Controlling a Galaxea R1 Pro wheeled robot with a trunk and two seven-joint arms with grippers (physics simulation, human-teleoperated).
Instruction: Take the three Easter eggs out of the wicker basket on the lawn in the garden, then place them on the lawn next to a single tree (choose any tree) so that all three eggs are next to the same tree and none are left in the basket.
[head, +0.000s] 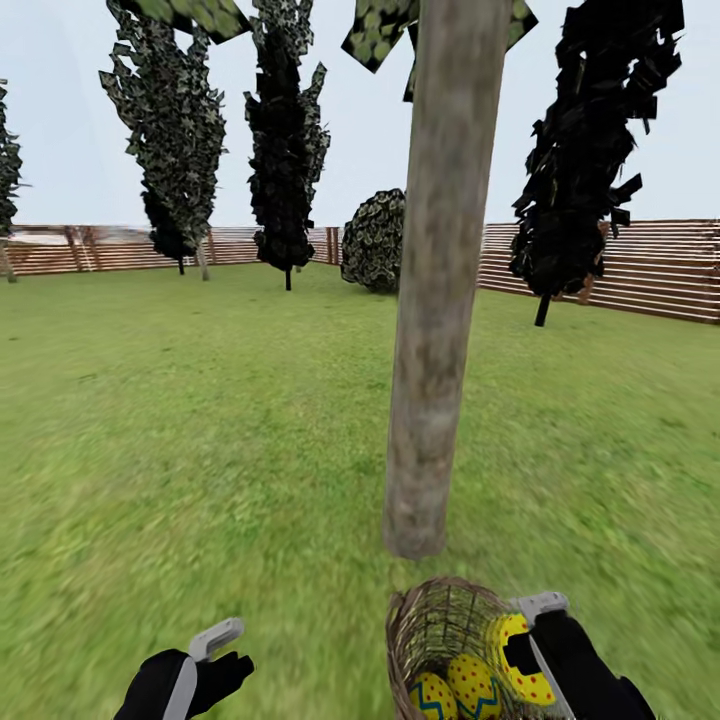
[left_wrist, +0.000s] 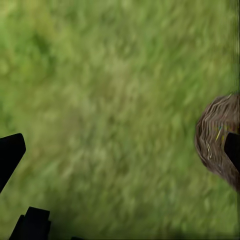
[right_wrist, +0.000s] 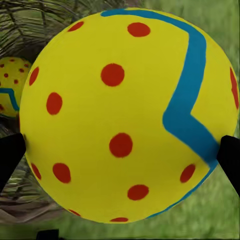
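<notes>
The wicker basket (head: 425, 625) stands on the lawn (head: 200, 420) just in front of the tree (head: 440, 300) with the thick grey-tan trunk. Two Easter eggs (head: 432, 697) (head: 476, 686) lie inside it. My right gripper (head: 530, 640) is shut on a third Easter egg (head: 518, 655) at the basket's right rim. In the right wrist view this yellow, red-dotted egg (right_wrist: 125, 115) sits between the fingers (right_wrist: 10, 160), with another egg (right_wrist: 12, 85) behind in the basket (right_wrist: 45, 20). My left gripper (head: 215, 650) hangs open over grass, left of the basket (left_wrist: 217, 135).
A brown slat fence (head: 640, 265) rings the yard at the back. Narrow dark-leaved trees (head: 285, 140) (head: 585, 150) and a round bush (head: 378, 240) stand far off. Open grass spreads on both sides of the trunk.
</notes>
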